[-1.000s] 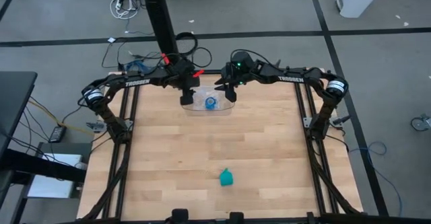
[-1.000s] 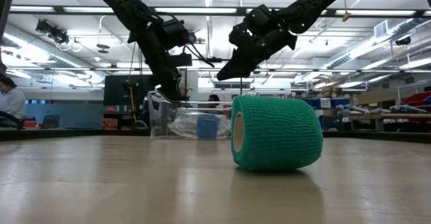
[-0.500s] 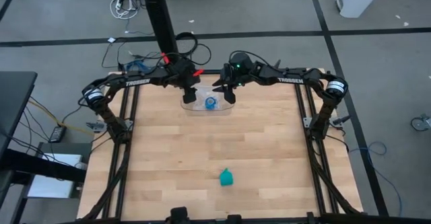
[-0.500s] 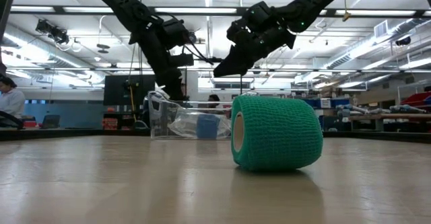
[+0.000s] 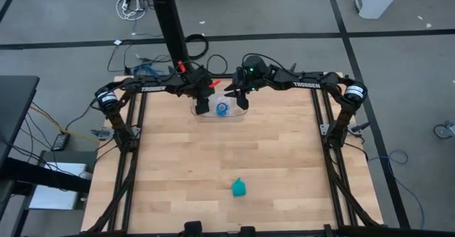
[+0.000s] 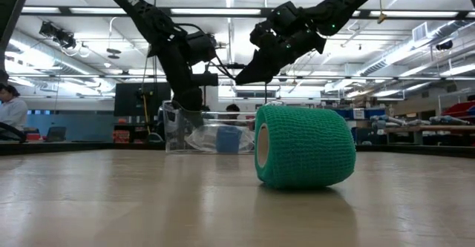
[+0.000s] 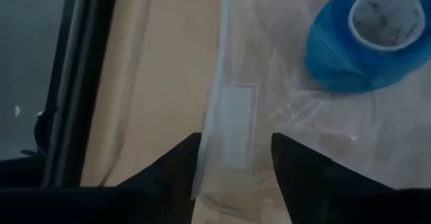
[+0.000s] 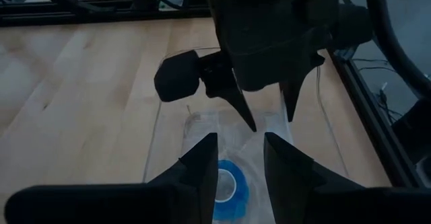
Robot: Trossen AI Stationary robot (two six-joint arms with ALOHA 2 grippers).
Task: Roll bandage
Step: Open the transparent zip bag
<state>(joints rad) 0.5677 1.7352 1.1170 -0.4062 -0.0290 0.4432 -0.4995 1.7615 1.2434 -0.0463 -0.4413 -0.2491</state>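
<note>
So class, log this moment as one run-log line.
bandage: rolled, near table edge, untouched | left gripper: open at tray rim | right gripper: open above tray

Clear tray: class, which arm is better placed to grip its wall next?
Left. The left gripper is open, straddling the plastic bag's edge inside the clear tray; the right gripper hovers above the blue roll.

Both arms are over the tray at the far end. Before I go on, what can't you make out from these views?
- Whether the left gripper grips the clear plastic bag's edge: its fingers straddle it, contact unclear.
- The far end of the teal-green fabric bandage roll, hidden by the roll itself in the low view; tiny from above.
- The bright-blue roll, cut off by the left wrist picture's edge.
- The right gripper hangs open above.
</note>
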